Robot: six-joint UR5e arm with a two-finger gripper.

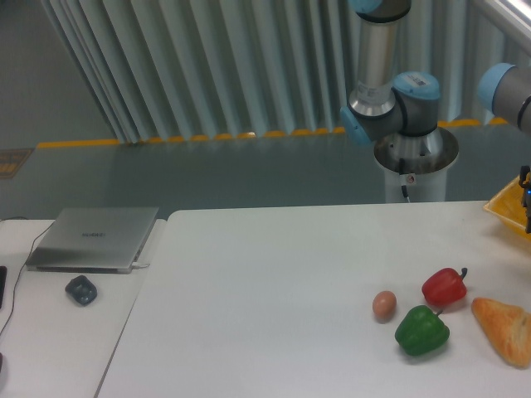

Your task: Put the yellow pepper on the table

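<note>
Evidently early: no yellow pepper lies on the desk (274, 282); a yellow shape (508, 203) at the right edge may hold it; fingers' state cannot be told.

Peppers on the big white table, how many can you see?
2: a glossy red bell pepper beside the orange-brown bread loaf, and a glossy green bell pepper just in front of it. Another may be hidden past the right edge.
</note>
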